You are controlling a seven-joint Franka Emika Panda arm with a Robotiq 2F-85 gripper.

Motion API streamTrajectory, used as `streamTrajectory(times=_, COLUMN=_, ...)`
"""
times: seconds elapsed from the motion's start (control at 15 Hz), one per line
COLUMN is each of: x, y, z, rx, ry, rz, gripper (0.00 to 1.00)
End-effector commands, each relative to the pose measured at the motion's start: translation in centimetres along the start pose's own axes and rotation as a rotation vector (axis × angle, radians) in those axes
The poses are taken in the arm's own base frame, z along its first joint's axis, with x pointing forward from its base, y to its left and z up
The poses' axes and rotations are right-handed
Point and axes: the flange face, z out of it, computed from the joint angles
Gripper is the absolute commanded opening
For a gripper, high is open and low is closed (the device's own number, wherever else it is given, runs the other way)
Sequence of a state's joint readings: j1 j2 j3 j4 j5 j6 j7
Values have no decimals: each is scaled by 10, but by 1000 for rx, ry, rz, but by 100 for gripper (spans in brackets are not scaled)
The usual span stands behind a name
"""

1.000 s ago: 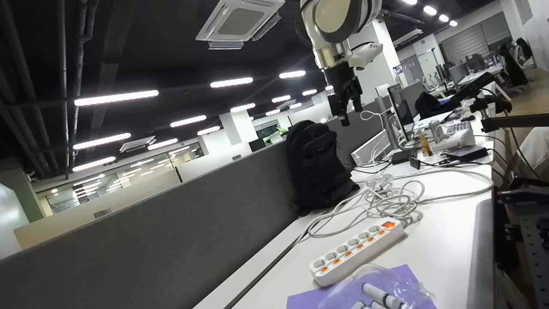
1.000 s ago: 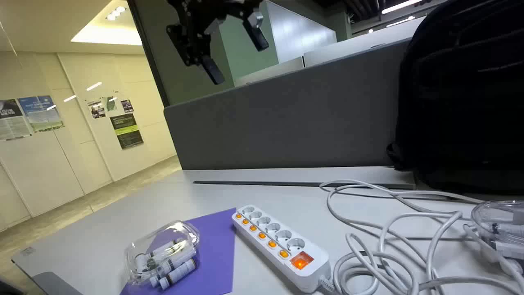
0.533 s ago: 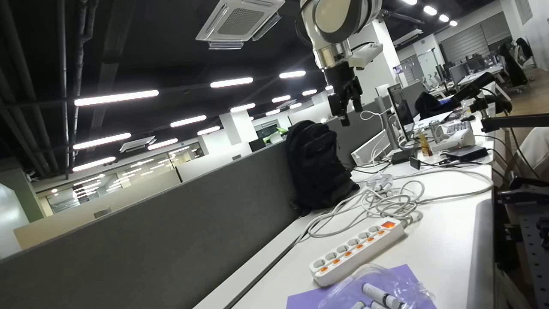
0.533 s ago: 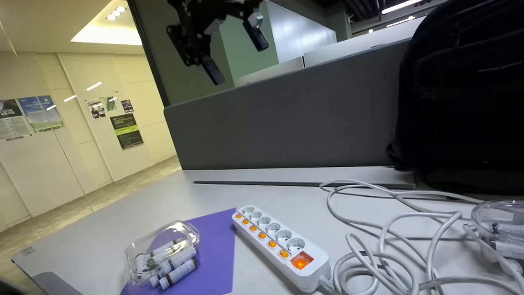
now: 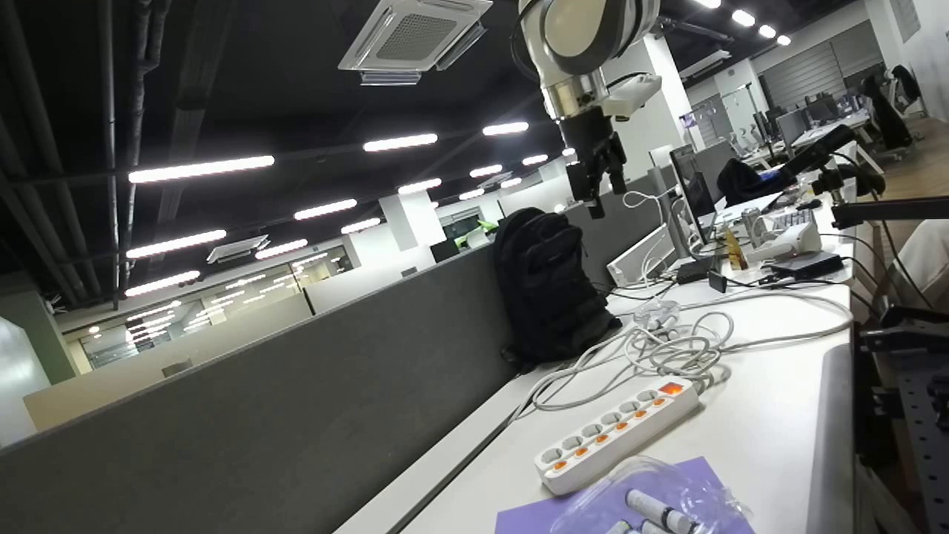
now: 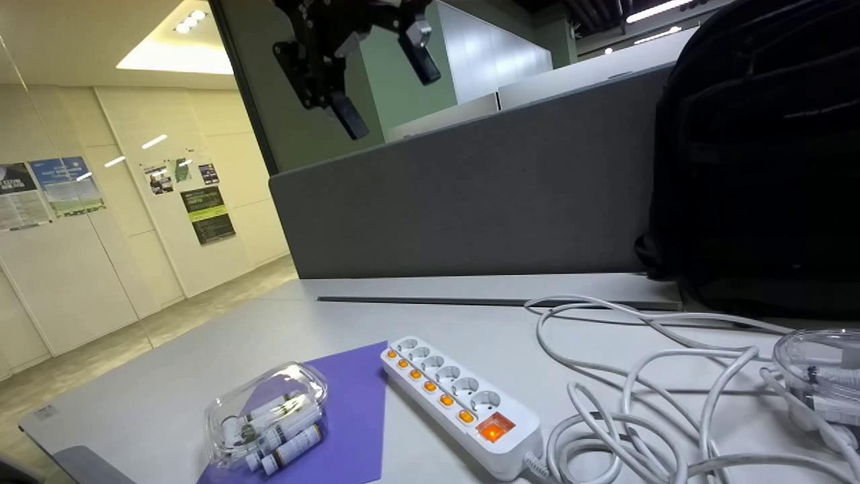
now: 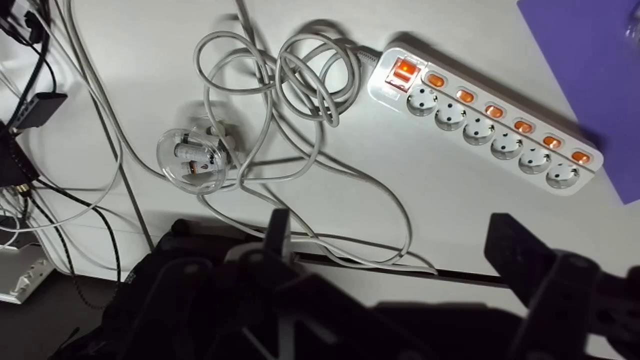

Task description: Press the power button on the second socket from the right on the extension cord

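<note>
The extension cord, a white power strip, lies on the white desk in both exterior views (image 5: 624,446) (image 6: 451,395) and in the wrist view (image 7: 484,118). Each of its several sockets has a small orange button, one of them (image 7: 552,142) second from the right in the wrist view. A larger orange-red switch (image 7: 404,71) with a bright spot sits at the cable end. My gripper (image 5: 608,200) is open, empty and pointing down, high above the desk in both exterior views (image 6: 393,101). In the wrist view its fingers (image 7: 390,224) are wide apart, with the strip beyond the right finger.
A loose tangle of white cables (image 6: 628,430) lies beside the strip's cable end. A purple sheet (image 6: 359,417) with a clear box of vials (image 6: 269,420) is at the other end. A black backpack (image 5: 549,289) leans on the grey divider (image 6: 463,208). Another clear container (image 7: 192,160) sits by the cables.
</note>
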State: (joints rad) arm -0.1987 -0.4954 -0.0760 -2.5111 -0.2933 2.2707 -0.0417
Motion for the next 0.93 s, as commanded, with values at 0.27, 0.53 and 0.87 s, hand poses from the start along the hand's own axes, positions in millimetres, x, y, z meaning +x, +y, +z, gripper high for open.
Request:
streamTrajectory(times=0.27, x=25, y=-63, z=33, rx=-6, ry=49, rz=-1, gripper=100)
streamTrajectory(times=0.53, x=40, y=-111, z=69, rx=33, ry=40, rz=82, gripper=100)
streamTrajectory(times=0.87, x=47, y=-143, z=128, rx=63, ry=-8, rz=154, gripper=60)
